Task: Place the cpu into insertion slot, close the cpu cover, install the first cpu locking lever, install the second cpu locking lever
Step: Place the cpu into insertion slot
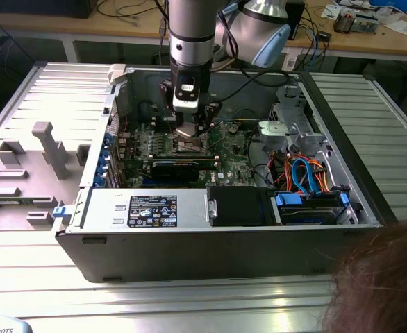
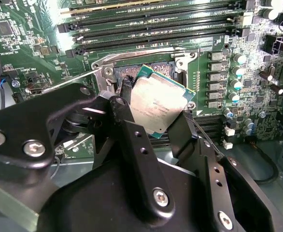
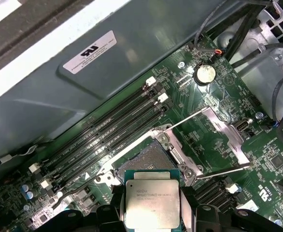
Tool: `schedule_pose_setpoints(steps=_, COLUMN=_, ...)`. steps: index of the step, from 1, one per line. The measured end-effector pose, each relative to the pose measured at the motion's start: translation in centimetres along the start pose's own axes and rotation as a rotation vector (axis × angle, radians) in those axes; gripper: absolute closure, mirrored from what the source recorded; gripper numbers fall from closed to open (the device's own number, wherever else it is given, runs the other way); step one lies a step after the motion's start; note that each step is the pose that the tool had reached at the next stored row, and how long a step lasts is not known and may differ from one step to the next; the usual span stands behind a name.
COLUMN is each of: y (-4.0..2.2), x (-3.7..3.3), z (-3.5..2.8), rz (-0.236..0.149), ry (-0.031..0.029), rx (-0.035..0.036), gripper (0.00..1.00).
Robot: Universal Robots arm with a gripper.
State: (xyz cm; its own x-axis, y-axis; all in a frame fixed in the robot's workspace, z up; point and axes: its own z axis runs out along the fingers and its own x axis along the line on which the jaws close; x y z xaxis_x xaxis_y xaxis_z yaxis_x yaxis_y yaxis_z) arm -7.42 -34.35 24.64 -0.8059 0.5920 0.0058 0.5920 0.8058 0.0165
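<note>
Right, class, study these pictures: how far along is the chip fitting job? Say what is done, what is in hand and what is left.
Done: the chip is picked up, gripped by its edges in the tool. In hand: it hangs above the open socket, not seated. Left: the cover lies flipped back and a lever sticks out unlatched, so seating, closing and both levers remain.

Dull silver-grey metal cpu (image 3: 152,204)
</note>
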Motion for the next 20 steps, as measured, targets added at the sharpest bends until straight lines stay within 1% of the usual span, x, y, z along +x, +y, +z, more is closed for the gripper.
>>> schedule_pose_setpoints(steps=5, y=0.0, x=0.0, z=0.1, rz=0.018, ry=-0.0003, rx=-0.0001, gripper=0.46)
schedule_pose_setpoints(steps=11, y=0.0, x=0.0, z=0.16, rz=0.027, ry=-0.0005, rx=-0.0001, gripper=0.46)
schedule_pose_setpoints(steps=20, y=0.0, x=0.0, z=0.34, rz=0.051, ry=-0.0008, rx=-0.0003, gripper=0.46)
